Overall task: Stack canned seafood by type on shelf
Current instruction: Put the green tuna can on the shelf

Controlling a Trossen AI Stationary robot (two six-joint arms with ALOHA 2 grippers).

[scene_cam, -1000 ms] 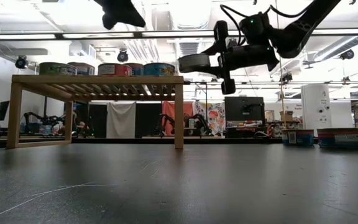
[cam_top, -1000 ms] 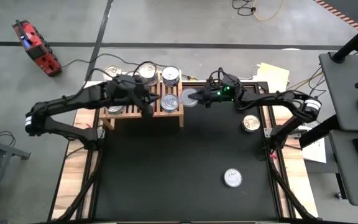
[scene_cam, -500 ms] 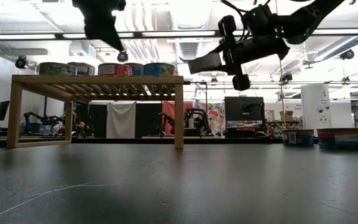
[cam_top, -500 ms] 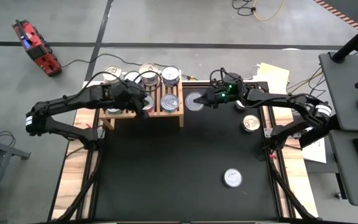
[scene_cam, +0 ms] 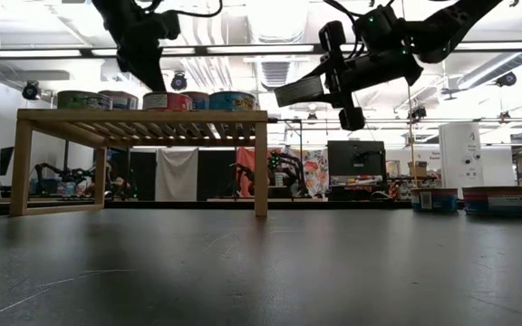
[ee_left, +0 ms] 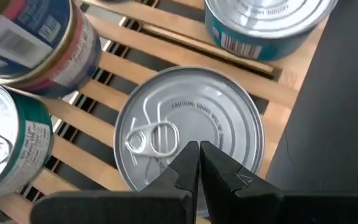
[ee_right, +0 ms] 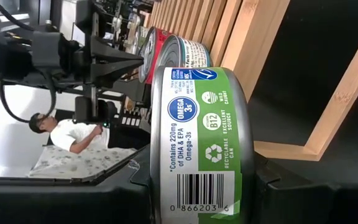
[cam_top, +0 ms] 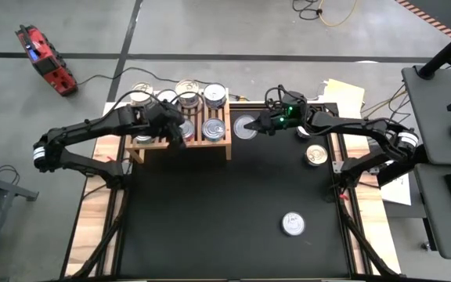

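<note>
- The right end effector (cam_top: 250,125), upper middle of the high view, is clamped on a can (cam_top: 243,126), held beside the shelf (cam_top: 219,144).
- The left end effector (cam_top: 180,135), fingers together, hangs over the shelf.

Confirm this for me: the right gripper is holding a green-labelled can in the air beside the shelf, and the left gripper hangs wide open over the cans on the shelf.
One thing is wrong: the left gripper is shut, as the left wrist view shows, its fingers pressed together over a can on the shelf. The right gripper does hold the green-labelled can in the air beside the shelf.
</note>
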